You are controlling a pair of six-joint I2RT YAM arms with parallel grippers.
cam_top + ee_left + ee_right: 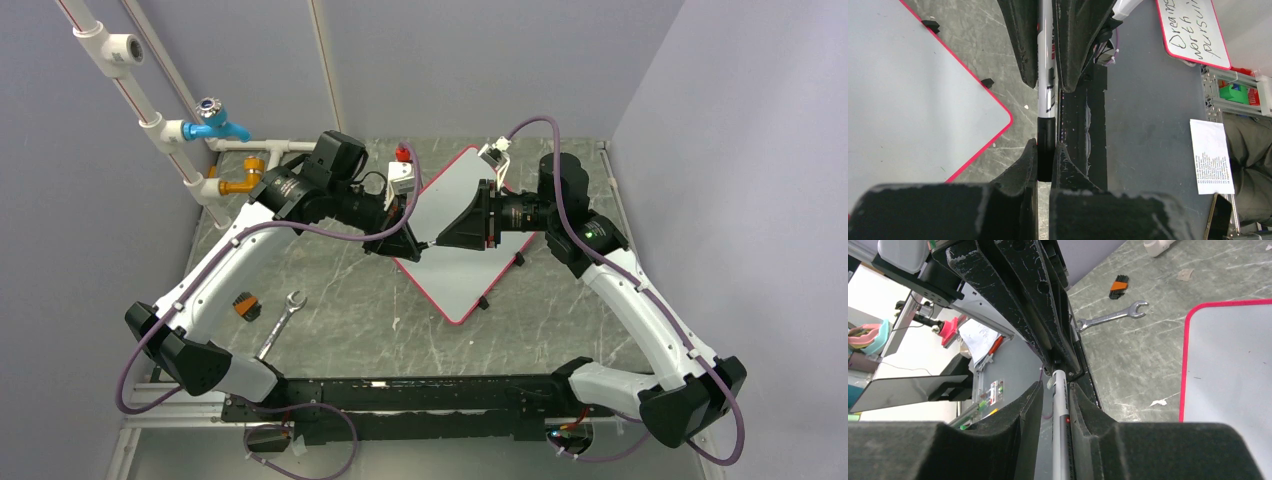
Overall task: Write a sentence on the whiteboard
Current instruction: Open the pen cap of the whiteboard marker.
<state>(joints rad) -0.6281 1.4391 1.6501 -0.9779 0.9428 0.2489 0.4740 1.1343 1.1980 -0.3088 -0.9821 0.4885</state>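
Marker [1046, 100] lies left-right between both arms, over the whiteboard [452, 285]. Left jaws clamp its black cap. Right jaws narrow round barrel, contact unclear. Uncapping likely needs a pull along that axis.

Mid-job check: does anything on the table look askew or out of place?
The whiteboard lies turned corner-on to the table edges rather than square. A wrench and a small orange-and-black hex key set lie loose to its left, unrelated to writing. No spill or damage shows.
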